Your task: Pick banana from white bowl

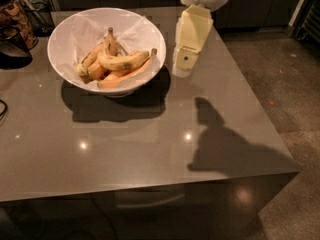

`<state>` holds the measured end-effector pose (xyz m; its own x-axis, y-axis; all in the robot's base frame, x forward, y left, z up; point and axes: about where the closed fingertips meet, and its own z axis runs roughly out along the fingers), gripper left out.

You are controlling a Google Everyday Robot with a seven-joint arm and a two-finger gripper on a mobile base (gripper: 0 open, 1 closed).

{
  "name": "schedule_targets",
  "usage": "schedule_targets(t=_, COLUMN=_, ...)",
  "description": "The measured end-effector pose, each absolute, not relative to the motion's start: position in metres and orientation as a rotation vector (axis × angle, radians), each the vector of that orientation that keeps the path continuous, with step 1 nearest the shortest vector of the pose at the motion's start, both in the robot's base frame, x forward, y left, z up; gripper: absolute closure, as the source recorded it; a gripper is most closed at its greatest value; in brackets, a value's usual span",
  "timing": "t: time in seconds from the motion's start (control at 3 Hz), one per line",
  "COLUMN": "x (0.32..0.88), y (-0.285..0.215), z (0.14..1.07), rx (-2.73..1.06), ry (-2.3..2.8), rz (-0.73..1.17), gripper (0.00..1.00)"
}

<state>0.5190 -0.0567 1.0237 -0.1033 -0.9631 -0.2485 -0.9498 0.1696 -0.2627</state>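
The white bowl (70, 31), lined with crinkled white paper, stands at the back left of the grey table. It holds several bananas. The curved yellow banana (122, 61) lies on top across the middle, with its dark-tipped stem pointing right. A shorter orange-tinted piece (122, 77) lies in front of it, and another banana (92, 58) lies to the left. My gripper (183, 70), cream-coloured under a white arm housing, hangs just right of the bowl's rim, above the table and apart from the fruit.
A jar of brown items (15, 14) and a black object (12, 54) stand at the table's left edge. The grey table (150, 149) ends at the right and front, with bare floor (290, 84) beyond. Dark cabinets line the back.
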Motion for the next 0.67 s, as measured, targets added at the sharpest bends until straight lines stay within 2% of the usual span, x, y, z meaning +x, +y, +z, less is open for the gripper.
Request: schedule_targets(t=0.67, x=0.517, y=0.01, z=1.027, rx=-2.008, ry=1.959, rz=-0.106, gripper=0.0)
